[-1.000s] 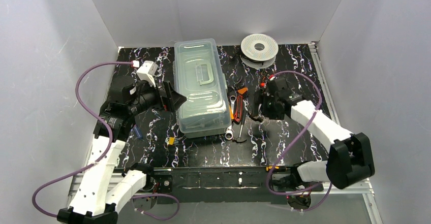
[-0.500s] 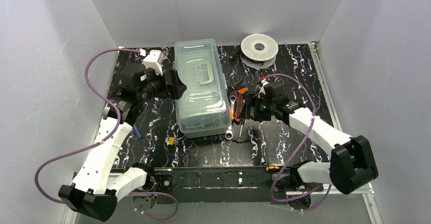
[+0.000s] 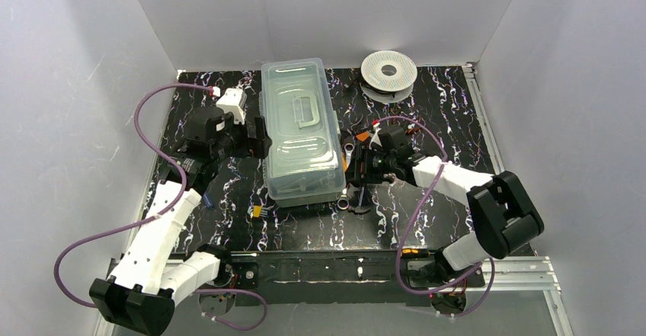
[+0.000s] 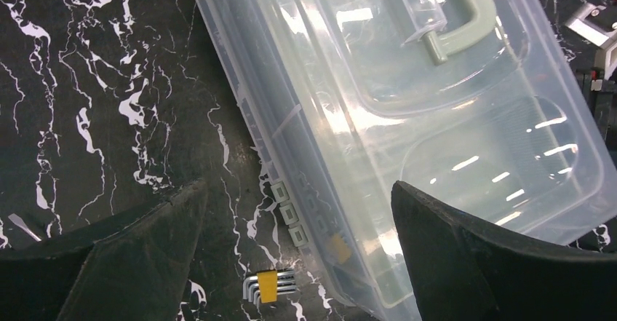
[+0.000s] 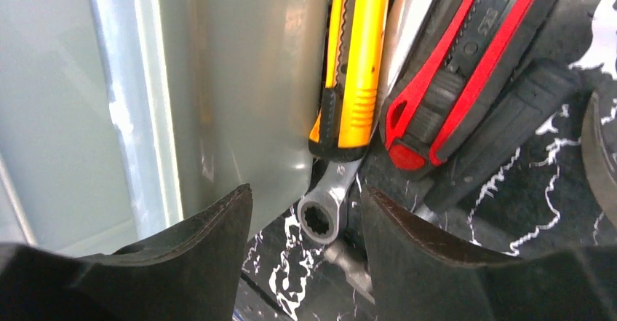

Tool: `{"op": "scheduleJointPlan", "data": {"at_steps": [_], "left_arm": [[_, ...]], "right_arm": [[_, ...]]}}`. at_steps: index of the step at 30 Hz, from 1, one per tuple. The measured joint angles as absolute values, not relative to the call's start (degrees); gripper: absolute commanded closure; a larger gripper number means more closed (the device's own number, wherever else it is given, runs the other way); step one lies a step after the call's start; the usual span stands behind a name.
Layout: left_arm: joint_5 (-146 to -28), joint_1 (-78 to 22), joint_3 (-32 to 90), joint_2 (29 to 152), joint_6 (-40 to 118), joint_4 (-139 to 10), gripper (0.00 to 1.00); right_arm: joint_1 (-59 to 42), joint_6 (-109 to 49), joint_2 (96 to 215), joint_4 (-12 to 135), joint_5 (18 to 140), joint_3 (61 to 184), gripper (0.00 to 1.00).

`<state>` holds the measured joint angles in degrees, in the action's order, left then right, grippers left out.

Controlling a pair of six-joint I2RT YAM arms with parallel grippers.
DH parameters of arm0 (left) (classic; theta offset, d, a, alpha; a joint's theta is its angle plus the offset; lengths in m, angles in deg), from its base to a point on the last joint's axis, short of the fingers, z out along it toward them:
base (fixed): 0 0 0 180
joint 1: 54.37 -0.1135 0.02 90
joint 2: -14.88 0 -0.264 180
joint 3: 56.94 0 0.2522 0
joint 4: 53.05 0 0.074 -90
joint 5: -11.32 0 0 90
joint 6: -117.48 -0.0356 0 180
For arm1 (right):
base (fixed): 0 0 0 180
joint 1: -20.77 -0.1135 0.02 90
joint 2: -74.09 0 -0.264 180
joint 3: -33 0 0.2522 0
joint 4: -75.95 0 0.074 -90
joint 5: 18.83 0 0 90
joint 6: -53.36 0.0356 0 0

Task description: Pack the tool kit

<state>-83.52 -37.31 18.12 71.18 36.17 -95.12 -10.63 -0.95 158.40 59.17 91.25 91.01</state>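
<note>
The clear plastic tool box (image 3: 301, 130) with a green handle lies closed in the middle of the table. It also fills the left wrist view (image 4: 407, 95). My left gripper (image 3: 255, 136) is open and empty above the box's left edge, one finger over the table and one over the lid. A yellow-banded hex key set (image 4: 268, 287) lies below it on the table. My right gripper (image 3: 358, 170) is open and low over the tools beside the box's right wall. Its fingers flank the ring end of a silver wrench (image 5: 327, 215). A yellow utility knife (image 5: 356, 66) and a red-and-black tool (image 5: 466, 59) lie just beyond.
A black-handled hammer (image 5: 509, 128) lies to the right of the red tool. A white filament spool (image 3: 388, 69) sits at the back right. A small blue item (image 3: 206, 197) lies near the left arm. White walls enclose the table.
My left gripper has come down a little and is still over the box's left edge. My right gripper has moved left and down to the tools beside the box.
</note>
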Motion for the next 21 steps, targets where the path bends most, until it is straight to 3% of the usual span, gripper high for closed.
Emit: {"op": "scheduleJointPlan", "data": {"at_steps": [8, 16, 21], "left_arm": [[-83.0, -37.3, 16.1, 71.1, 35.8, -94.1, 0.02], [-82.8, -37.3, 16.0, 71.9, 35.8, -93.9, 0.02], [-82.6, -37.3, 16.0, 71.9, 35.8, -93.8, 0.02]], "right_arm": [[-11.6, 2.3, 166.7, 62.9, 91.2, 92.2, 0.53], [-11.9, 3.6, 170.8, 54.2, 83.9, 98.7, 0.53], [-4.8, 3.9, 170.1, 54.0, 85.3, 97.0, 0.53]]}}
